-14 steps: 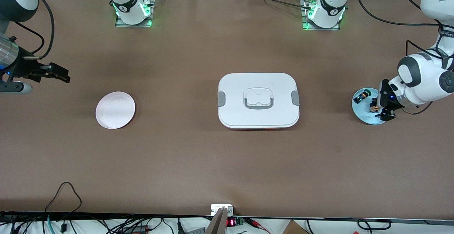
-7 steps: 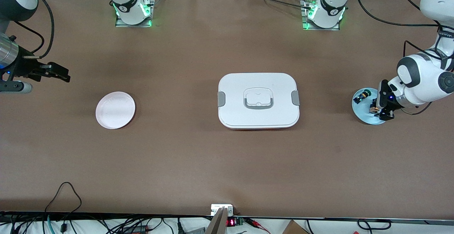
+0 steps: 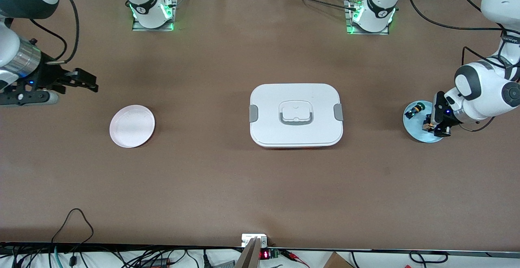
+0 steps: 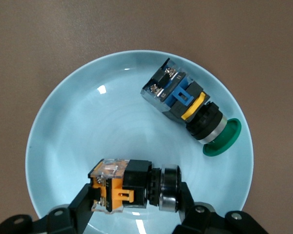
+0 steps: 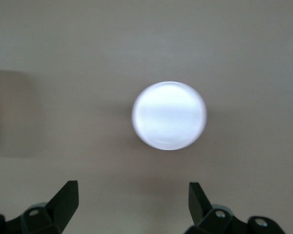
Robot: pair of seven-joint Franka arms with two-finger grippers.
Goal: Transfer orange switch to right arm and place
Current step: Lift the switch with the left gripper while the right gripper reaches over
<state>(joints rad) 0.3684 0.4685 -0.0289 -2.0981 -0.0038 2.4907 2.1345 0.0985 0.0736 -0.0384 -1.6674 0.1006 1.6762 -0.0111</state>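
Orange switch [image 4: 119,189] lies on its side in the light blue plate [image 4: 63,131], near the plate's rim, at the left arm's end of the tabletop [image 3: 227,170]. Clear-topped orange block at one end, black body, ribbed black-and-silver collar at the other.

Left gripper [image 4: 136,204] is down on the plate, its black fingers [image 4: 80,204] closed against the two ends of the switch, one at the orange block, one at the collar. In the front view the left gripper [image 3: 439,126] sits over the part of the plate nearer the camera; a second ago it was in the same place in that view and the fingers stood wider around the switch.

Beside the switch on the same plate, apart from it: a green-capped push button [image 4: 193,109] with blue and yellow parts, its cap near the rim.

White lidded container [image 3: 295,115] with grey latches at mid-tabletop, unchanged.

Pale pink plate [image 3: 132,126] toward the right arm's end, bare, unchanged.

Right gripper [image 3: 83,82] hangs over bare tabletop, not over the pink plate; it has shifted toward the table's middle since the earlier frames. Right wrist view: fingers [image 5: 66,200] spread wide, holding nothing, pink plate [image 5: 169,115] below between them
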